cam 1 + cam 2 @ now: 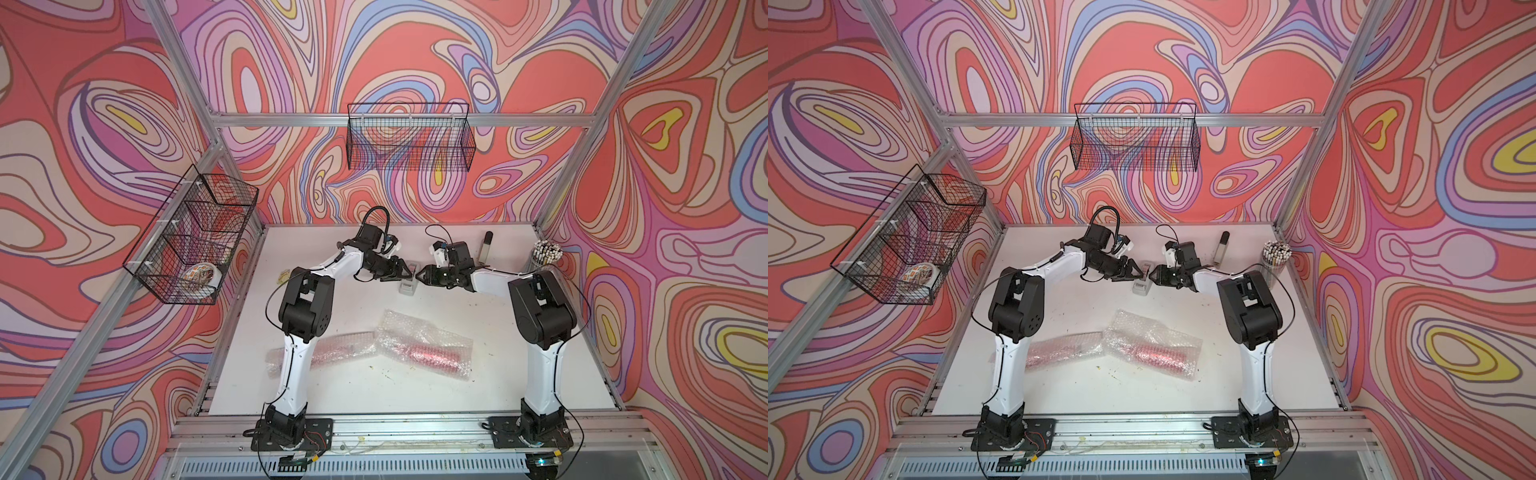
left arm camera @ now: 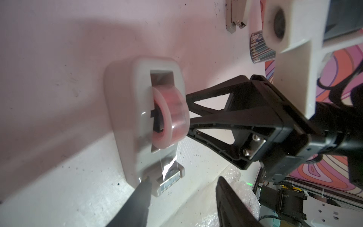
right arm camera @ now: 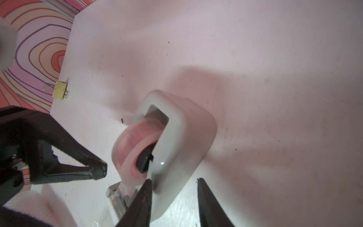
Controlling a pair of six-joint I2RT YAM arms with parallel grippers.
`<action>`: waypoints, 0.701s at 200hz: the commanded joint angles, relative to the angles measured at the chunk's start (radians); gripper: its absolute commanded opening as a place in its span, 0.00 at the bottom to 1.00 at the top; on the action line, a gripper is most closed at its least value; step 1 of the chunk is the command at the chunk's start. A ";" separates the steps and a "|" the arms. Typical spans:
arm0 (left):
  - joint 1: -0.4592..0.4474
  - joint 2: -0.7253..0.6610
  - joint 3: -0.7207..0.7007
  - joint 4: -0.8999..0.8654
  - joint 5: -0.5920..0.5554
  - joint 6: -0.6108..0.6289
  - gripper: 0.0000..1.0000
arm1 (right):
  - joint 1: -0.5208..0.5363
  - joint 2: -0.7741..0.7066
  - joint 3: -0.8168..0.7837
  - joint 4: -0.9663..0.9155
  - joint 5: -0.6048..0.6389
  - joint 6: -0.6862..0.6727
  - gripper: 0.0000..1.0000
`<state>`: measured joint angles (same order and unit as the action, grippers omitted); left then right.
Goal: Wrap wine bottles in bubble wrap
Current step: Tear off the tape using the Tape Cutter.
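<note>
Wine bottles (image 1: 434, 356) are lying on their sides, end to end, toward the front of the table (image 1: 478, 324). Each is rolled in bubble wrap (image 1: 411, 332), with red showing through the film. One roll is passing partly behind the left arm (image 1: 296, 357). Well behind them, both pincers are meeting from opposite sides at a grey tape dispenser (image 1: 407, 289) that is carrying a clear tape roll (image 2: 172, 118). The left pincer (image 2: 183, 179) is hovering with its jaws apart at the toothed cutter (image 2: 169, 183) end, one fingertip just beside it. The right pincer (image 3: 174, 179) is standing with its jaws apart, beside one side wall of the dispenser by the roll. Whether its tips are touching that wall I cannot tell.
</note>
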<state>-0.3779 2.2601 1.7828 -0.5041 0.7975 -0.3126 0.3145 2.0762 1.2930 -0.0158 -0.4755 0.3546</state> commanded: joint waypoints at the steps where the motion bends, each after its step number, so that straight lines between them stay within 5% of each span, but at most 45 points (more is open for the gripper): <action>1: 0.004 0.044 0.042 -0.005 0.041 -0.040 0.47 | -0.008 0.022 0.017 -0.025 0.027 -0.045 0.38; 140: -0.004 0.097 0.043 0.020 0.091 -0.091 0.23 | -0.011 0.032 0.007 -0.018 0.043 -0.052 0.37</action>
<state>-0.3790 2.3287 1.8278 -0.4889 0.8703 -0.3969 0.3141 2.0766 1.2980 -0.0212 -0.4721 0.3084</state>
